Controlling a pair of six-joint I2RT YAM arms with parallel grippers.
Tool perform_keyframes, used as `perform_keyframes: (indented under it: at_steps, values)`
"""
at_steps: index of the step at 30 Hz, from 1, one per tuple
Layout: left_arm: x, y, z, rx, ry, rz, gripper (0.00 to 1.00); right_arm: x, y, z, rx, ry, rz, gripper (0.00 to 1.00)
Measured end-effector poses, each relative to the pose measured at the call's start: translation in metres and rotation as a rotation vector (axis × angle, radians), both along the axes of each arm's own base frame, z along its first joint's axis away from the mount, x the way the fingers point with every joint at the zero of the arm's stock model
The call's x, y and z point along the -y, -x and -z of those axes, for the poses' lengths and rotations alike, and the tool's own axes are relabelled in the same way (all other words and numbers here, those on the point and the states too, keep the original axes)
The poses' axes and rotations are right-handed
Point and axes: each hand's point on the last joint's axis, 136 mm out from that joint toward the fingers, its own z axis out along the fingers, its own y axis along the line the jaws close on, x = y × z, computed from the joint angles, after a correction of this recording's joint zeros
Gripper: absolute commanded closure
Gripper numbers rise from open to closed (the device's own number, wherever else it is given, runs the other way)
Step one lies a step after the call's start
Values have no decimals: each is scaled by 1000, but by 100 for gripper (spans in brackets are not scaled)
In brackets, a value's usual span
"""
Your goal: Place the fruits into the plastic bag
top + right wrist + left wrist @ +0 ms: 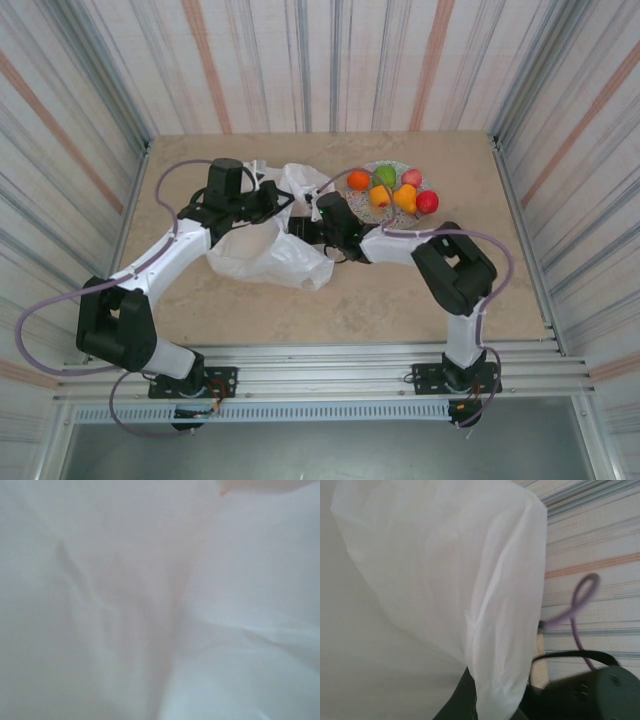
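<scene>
Table (400, 290): flat beige stone-look top, striped walls round it.

Plastic bag (262, 255): biggest item, thin white translucent film, heavily wrinkled, slumped at 9 o'clock of table centre. Its top edge is pulled up toward 11 o'clock. In the left wrist view the bag (445, 580) hangs as a soft creased sheet; in the right wrist view the film (150, 605) is right up against the lens, blurred.

Left gripper (272, 200): pressed together, pinching the bag's upper rim.

Right gripper (306, 228): tip buried in the film at the bag's 3 o'clock side; cannot tell how its jaws stand.

Plate (399, 166): round, speckled, at 1 o'clock, apart from the bag.

Fruits on the plate, small, round and glossy, packed touching: orange fruit (358, 180), green fruit (385, 175), pink fruit (411, 178), red fruit (427, 201), two yellow-orange fruits (404, 197).
</scene>
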Motion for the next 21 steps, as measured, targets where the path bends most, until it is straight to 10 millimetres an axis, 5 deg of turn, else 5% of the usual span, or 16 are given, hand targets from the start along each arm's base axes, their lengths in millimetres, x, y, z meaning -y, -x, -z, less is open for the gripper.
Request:
perform_keyframes:
  at_steps: [10,21]
  values:
    - [-9,-5,1,-3,2,-20,99,62,27,-66,149,50,49,2]
    - [-9,-4,4,-3,-5,-16,100,155,14,-107,230,113,246,2]
